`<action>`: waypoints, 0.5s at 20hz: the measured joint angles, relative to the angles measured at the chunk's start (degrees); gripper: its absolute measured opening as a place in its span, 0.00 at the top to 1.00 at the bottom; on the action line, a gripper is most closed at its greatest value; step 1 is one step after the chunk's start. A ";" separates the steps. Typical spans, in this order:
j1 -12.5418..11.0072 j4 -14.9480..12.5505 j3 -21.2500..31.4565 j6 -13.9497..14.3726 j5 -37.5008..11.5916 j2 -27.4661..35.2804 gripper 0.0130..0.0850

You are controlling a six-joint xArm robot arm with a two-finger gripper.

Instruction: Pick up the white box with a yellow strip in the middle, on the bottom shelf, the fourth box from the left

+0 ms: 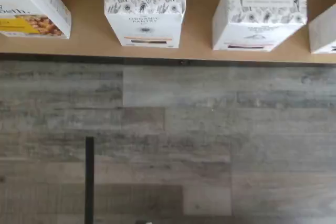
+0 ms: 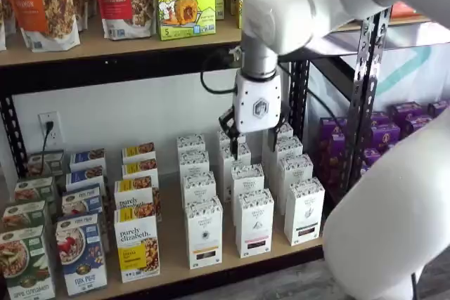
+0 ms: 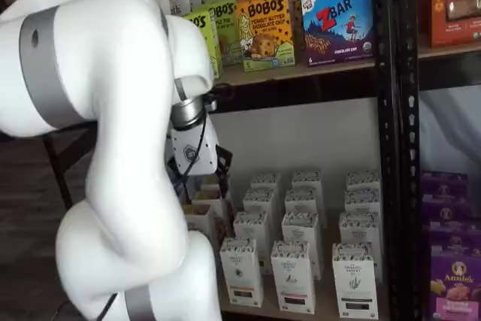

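Observation:
The white box (image 2: 204,233), with a speckled band on top, stands at the front of its row on the bottom shelf (image 2: 172,261), right of the purely elizabeth boxes. It also shows in a shelf view (image 3: 242,272) and in the wrist view (image 1: 144,19), near the board's front edge. My gripper (image 2: 252,142) hangs in front of the white rows, well above the box and touching nothing. A gap shows between its black fingers (image 2: 231,135), so it is open and empty. In a shelf view (image 3: 197,154) its white body shows, partly hidden by the arm.
A purely elizabeth box (image 2: 137,251) stands left of the white box, and more white boxes (image 2: 254,224) stand to its right. Blue boxes (image 2: 81,254) and green ones sit further left. A black rack post (image 2: 362,103) and purple boxes (image 2: 380,135) are at the right. An upper shelf with snack boxes (image 2: 184,1) is overhead.

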 joint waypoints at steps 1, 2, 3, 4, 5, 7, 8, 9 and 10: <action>-0.13 0.44 0.08 -0.34 -1.99 1.65 0.00; -0.23 0.56 0.04 -0.47 -3.39 3.06 0.00; -0.32 0.50 -0.08 -0.47 -4.95 4.76 0.00; -0.40 0.49 -0.09 -0.52 -6.38 6.01 0.00; -0.53 0.36 -0.12 -0.52 -8.05 7.46 0.00; -0.90 0.33 -0.30 -0.82 -10.93 10.29 0.00; -1.11 0.38 -0.43 -1.02 -12.25 11.69 0.00; -1.30 0.59 -0.44 -1.36 -13.81 12.97 0.00; -1.40 0.57 -0.63 -1.42 -14.96 14.43 0.00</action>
